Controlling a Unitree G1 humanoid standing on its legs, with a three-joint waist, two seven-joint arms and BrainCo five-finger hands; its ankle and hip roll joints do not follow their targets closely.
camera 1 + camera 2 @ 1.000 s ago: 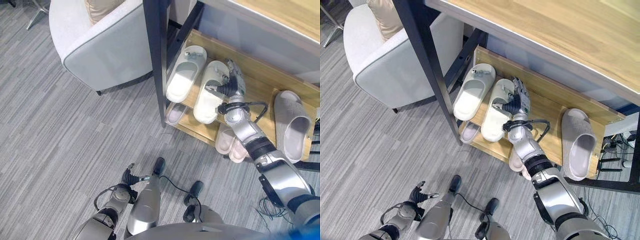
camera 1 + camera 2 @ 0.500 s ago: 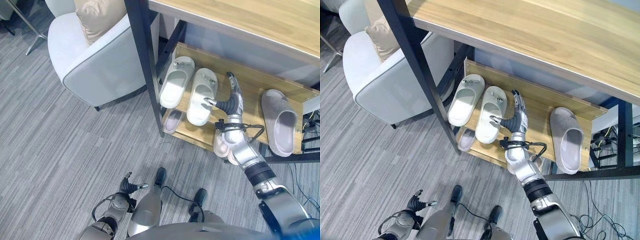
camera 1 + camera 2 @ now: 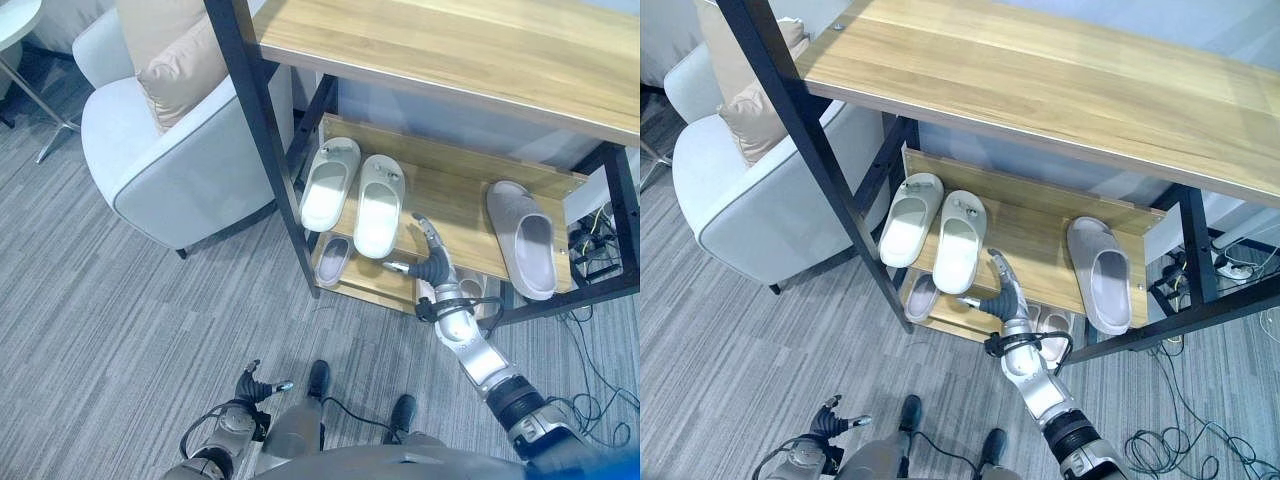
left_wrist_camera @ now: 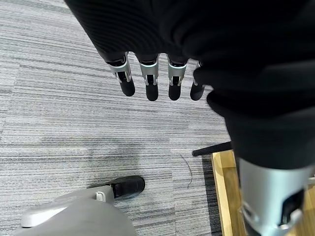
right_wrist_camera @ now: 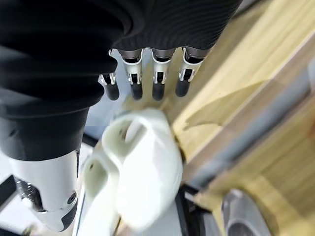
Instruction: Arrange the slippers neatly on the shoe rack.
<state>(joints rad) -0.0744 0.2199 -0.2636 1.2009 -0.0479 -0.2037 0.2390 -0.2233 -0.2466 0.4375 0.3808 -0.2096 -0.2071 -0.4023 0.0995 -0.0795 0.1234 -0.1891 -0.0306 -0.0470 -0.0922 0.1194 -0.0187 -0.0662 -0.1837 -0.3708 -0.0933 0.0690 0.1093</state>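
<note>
Neatly paired cream slippers point(image 3: 355, 196), wooden shoe rack point(image 3: 455, 205)

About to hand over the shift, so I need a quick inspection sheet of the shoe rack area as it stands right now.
Surface: wooden shoe rack under a wooden tabletop, on grey floor.
Job's things: cream slipper pair side by side on the upper shelf's left; grey slipper alone at its right; more slippers on the lower shelf.
Clutter: nothing seen.
Hands: right hand open, empty, at the rack's front edge; left hand open, low over the floor.
Cables: loose cables on the floor right of the rack.
Surroundings: grey armchair with a beige cushion.
</note>
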